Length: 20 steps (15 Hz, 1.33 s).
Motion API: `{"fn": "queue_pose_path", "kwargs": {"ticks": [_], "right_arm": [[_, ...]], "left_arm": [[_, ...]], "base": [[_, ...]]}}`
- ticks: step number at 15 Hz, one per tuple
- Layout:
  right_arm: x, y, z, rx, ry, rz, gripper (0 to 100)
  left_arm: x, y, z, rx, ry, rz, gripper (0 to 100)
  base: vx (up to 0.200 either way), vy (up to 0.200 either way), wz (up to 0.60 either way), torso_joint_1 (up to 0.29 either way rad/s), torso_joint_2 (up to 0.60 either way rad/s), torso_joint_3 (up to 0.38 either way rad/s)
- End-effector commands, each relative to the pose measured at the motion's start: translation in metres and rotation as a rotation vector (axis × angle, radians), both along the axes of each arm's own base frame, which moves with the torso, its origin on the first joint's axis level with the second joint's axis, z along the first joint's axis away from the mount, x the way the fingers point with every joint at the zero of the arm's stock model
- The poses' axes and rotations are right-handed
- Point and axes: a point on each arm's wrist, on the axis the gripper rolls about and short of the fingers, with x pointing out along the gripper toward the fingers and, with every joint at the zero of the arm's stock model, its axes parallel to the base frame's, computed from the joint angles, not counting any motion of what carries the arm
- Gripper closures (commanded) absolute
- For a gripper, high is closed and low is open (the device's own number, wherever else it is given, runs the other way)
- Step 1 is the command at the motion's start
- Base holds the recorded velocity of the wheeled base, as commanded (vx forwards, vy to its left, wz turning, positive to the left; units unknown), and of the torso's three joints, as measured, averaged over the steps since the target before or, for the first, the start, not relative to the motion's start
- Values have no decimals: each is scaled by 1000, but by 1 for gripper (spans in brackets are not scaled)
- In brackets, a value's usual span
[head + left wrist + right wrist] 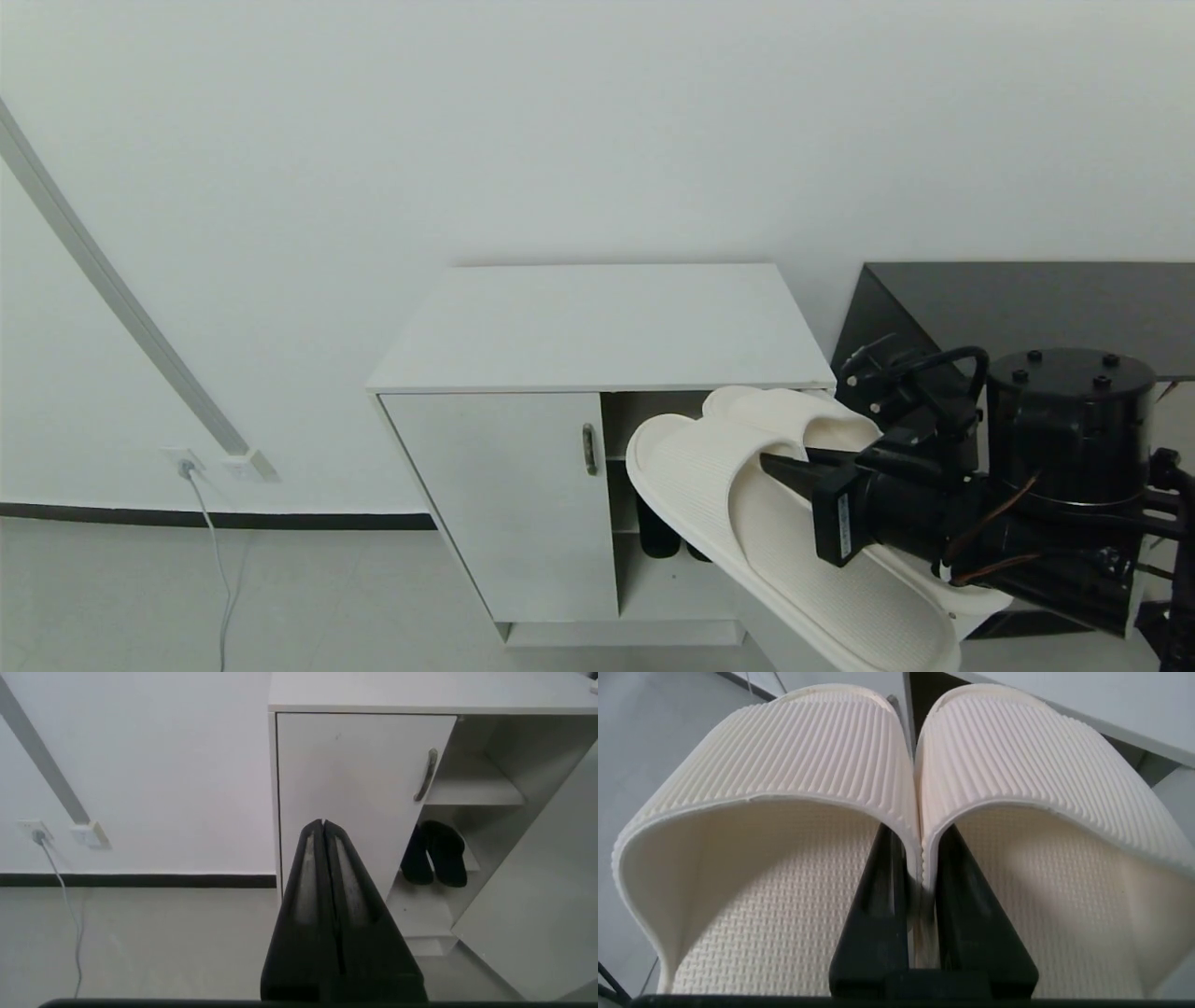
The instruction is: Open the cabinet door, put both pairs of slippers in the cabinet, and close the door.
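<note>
The white cabinet [597, 327] stands against the wall with its left door [504, 504] shut and its right side open. A black pair of slippers [658, 537] [434, 854] lies flat on the lower shelf inside. My right gripper [780, 464] [915, 891] is shut on the adjoining inner edges of a cream ribbed pair of slippers [728, 485] [785, 784], held side by side just in front of the open compartment. My left gripper [323, 833] is shut with nothing in it, facing the shut door from a distance. The open right door [551, 896] swings out toward me.
A door handle [589, 449] sits on the shut door's inner edge. A wall socket with a hanging cable [182, 462] is at the lower left. A dark table [1027, 299] stands right of the cabinet. Bare floor [308, 597] lies left of the cabinet.
</note>
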Motion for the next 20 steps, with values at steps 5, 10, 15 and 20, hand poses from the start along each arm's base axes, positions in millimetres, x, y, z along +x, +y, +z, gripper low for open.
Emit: {"fn": "queue_pose_path", "kwargs": {"ticks": [5, 10, 15, 20], "right_arm": [[-1, 3, -4, -11, 11, 11, 100], [-3, 4, -6, -16, 14, 19, 100], [-3, 6, -9, -22, 24, 30, 100], [-3, 6, -9, -23, 25, 30, 100]], "left_arm": [[0, 0, 0, 0, 1, 0, 100], [0, 0, 0, 0, 1, 0, 100], [0, 0, 0, 0, 2, 0, 100], [0, 0, 0, 0, 2, 0, 100]], "base": [[0, 0, 0, -14, 28, 19], [0, 0, 0, -156, 367, 195], [0, 0, 0, -223, 527, 298], [0, 0, 0, -216, 543, 322]]}}
